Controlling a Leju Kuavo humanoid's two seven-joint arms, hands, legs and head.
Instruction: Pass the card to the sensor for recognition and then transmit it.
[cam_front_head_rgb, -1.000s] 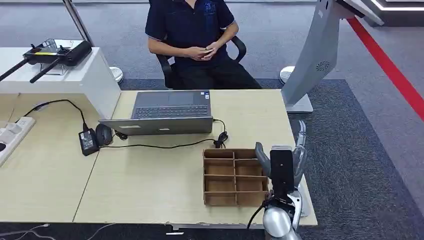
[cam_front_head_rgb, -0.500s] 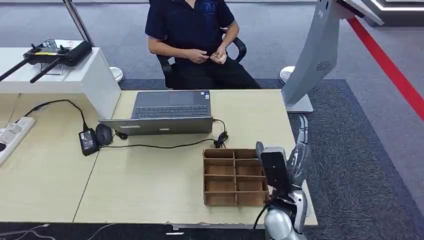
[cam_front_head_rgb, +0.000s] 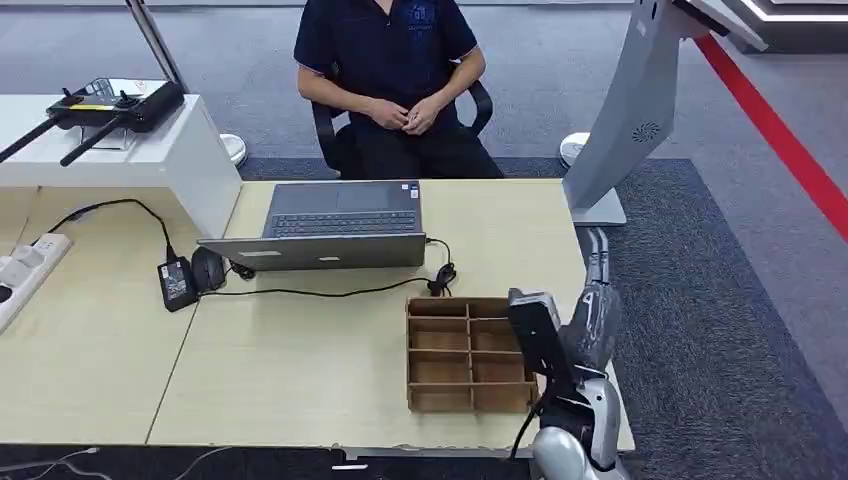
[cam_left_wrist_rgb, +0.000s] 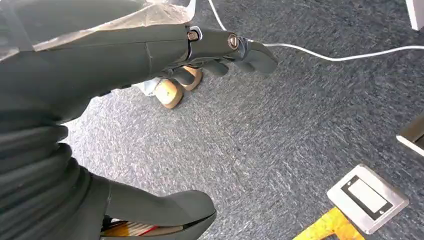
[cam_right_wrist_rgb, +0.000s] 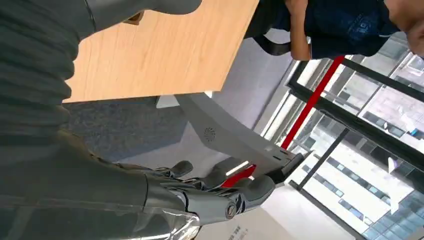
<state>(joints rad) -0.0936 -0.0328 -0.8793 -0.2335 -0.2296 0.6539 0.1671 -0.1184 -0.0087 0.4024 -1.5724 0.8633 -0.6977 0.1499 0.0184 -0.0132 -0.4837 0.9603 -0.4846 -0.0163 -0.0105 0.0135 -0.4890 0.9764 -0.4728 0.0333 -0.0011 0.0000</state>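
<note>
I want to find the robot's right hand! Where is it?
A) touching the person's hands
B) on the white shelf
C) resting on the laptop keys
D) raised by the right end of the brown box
D: the right hand is up beside the right end of the box, while the laptop sits farther back on the table with nothing on its keys.
</note>
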